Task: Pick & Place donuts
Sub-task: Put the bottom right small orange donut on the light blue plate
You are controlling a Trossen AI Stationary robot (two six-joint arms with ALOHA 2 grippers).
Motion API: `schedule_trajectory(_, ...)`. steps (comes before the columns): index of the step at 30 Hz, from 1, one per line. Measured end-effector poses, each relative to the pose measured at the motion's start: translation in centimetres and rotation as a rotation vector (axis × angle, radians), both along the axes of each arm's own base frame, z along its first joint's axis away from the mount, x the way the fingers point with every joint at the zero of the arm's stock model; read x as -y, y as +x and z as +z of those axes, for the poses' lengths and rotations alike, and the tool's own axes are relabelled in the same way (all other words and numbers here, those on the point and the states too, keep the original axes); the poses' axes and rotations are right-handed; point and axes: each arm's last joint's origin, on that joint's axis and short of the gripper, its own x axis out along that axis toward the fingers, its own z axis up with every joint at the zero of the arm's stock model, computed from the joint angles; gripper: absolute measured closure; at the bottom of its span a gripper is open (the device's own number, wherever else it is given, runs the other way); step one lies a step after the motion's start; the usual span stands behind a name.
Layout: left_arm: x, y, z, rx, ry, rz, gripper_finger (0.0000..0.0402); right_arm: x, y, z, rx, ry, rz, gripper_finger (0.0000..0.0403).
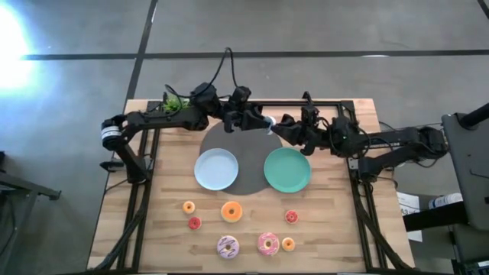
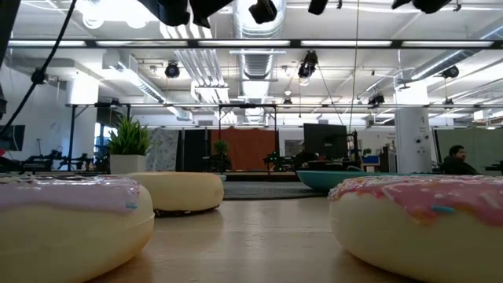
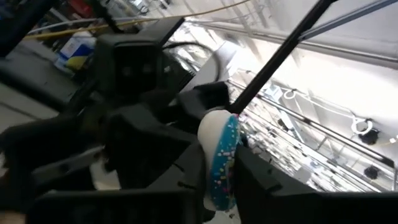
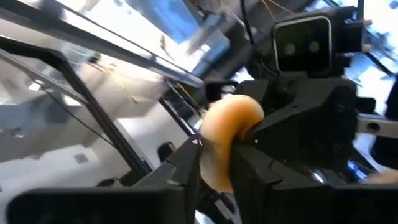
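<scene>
Left gripper pinches a blue-sprinkled donut; right gripper is letting go of the same donut; it hangs above the grey disc, plates just below: blue plate, green plate.

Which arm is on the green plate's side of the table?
Right. The right gripper is letting go of a sprinkled donut, and the green plate lies on its side of the table. The left gripper, taking that donut, is nearer the light blue plate.
</scene>
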Motion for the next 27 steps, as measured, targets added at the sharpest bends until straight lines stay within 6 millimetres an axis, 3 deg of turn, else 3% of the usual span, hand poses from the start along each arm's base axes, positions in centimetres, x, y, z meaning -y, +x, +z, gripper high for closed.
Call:
schedule_trajectory(4,-0.7,0.0,-1.3,-0.058,-0.023,0.035,0.0389,-0.1,-1.7,0.1,-0.163,0.000,-0.053,0.0283)
schedule_trajectory(10,-1.2,0.2,-4.0,-0.250,0.022,0.146,0.0394,-0.5,-6.0,-0.2,-0.497,0.033,-0.299,0.0253)
schedule_trajectory(15,-0.6,-0.1,-9.6,-0.627,0.089,0.224,0.0395,-1.2,-8.2,-1.2,-0.687,0.069,-0.337,0.0239)
schedule_trajectory(21,1.1,-3.8,-13.5,-0.820,0.091,0.191,0.0395,-1.8,-7.5,-2.1,-0.753,0.062,-0.323,0.0234)
schedule_trajectory(27,2.7,-9.5,-18.4,-1.002,-0.033,0.194,0.0395,-1.9,-5.7,-3.7,-0.839,0.045,-0.296,0.0234)
